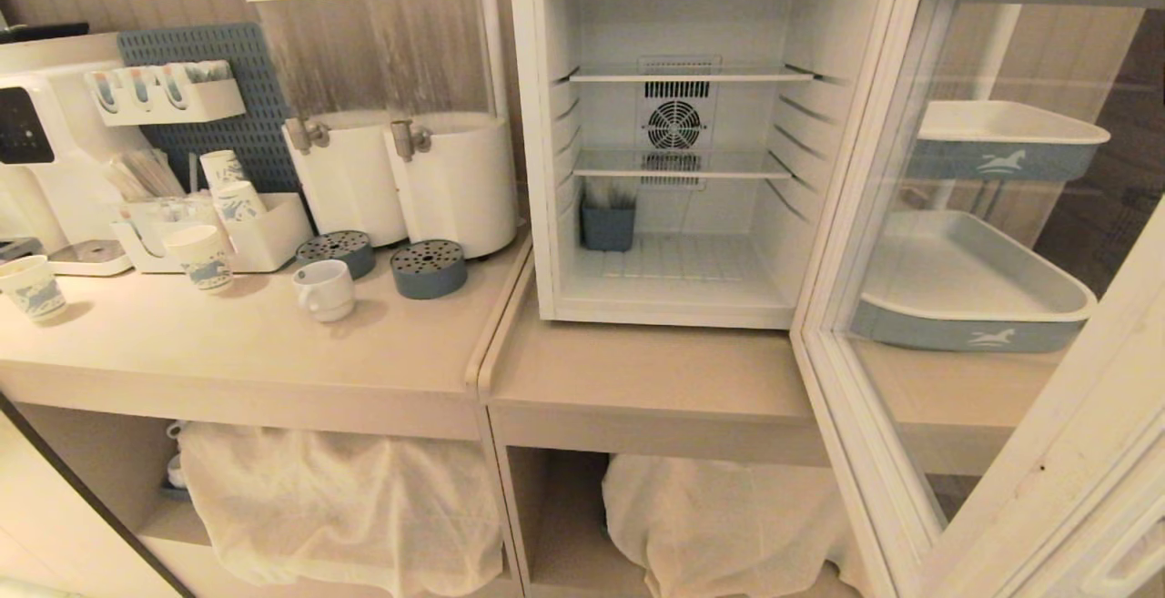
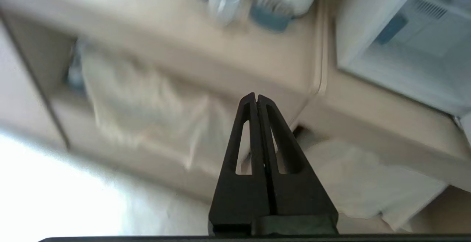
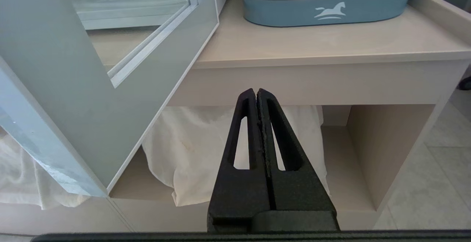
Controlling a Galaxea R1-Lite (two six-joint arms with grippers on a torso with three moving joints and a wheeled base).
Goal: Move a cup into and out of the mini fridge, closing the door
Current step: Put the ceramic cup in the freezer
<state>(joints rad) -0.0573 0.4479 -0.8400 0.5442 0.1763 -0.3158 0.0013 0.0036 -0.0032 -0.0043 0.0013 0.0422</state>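
The white cup stands on the left counter, handle toward the left, in front of two blue drip trays. The mini fridge stands wide open on the counter to the right; a blue holder sits on its floor at the left. Its glass door swings out toward me on the right. Neither arm shows in the head view. My left gripper is shut and empty, low in front of the counter edge, with the cup far off. My right gripper is shut and empty below the counter, beside the door.
Two drink dispensers stand behind the cup. Paper cups and a white machine fill the far left. Blue-sided trays show through the door glass. Cloth bundles lie on the lower shelves.
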